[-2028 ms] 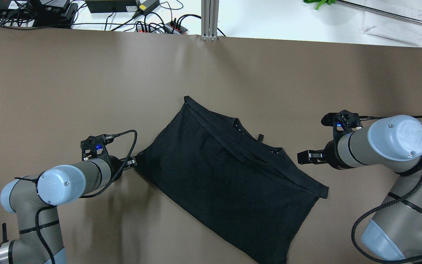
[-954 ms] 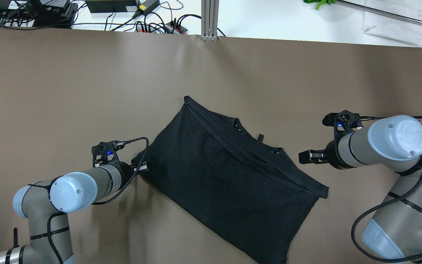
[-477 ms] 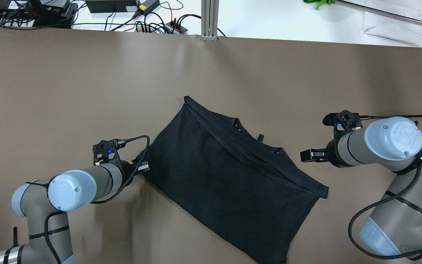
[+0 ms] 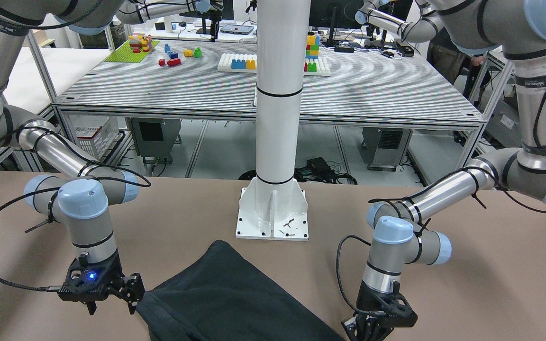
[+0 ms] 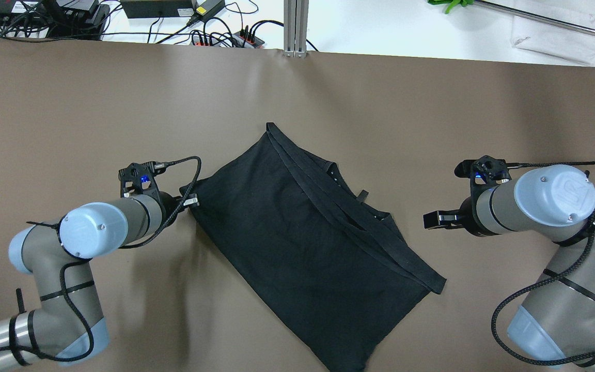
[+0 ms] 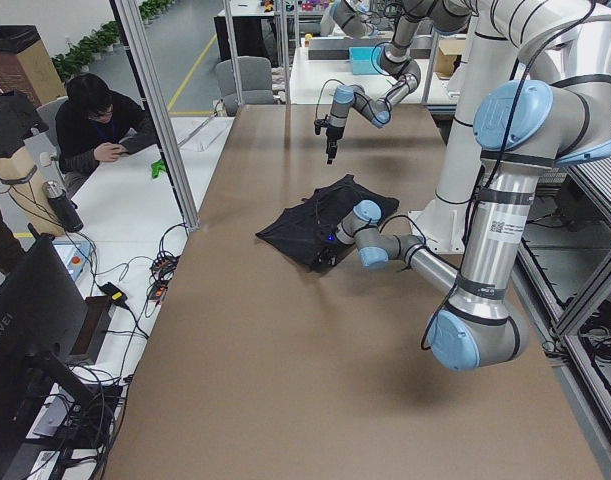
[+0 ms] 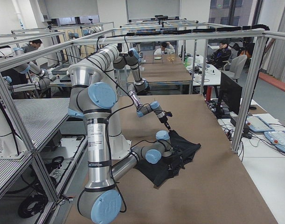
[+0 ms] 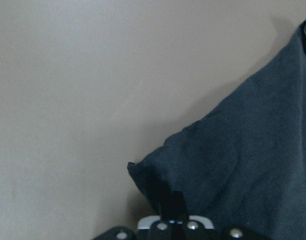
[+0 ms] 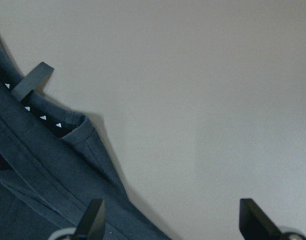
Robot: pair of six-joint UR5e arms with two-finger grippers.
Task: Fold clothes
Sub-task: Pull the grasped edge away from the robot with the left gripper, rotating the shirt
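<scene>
The dark charcoal garment (image 5: 302, 243) lies flat and slanted on the brown table; it also shows in the front view (image 4: 225, 298). My left gripper (image 5: 192, 199) is shut on its left corner, and the left wrist view shows the closed fingers (image 8: 170, 202) pinching that corner of the fabric (image 8: 243, 165). My right gripper (image 5: 425, 221) is open and empty, a short way right of the garment's neck edge. In the right wrist view its gripper (image 9: 173, 215) stands wide open over bare table, beside the collar (image 9: 37, 150) with small white printed marks.
The white pillar's base (image 4: 273, 213) stands behind the garment on the robot's side. Cables and power strips (image 5: 225, 36) and an aluminium post (image 5: 296, 26) line the table's far edge. A seated person (image 6: 100, 120) is off the table's side.
My left gripper has moved away from the robot and slightly left, holding the corner. The garment has slid and turned with it. The right gripper has stayed in place, open.
</scene>
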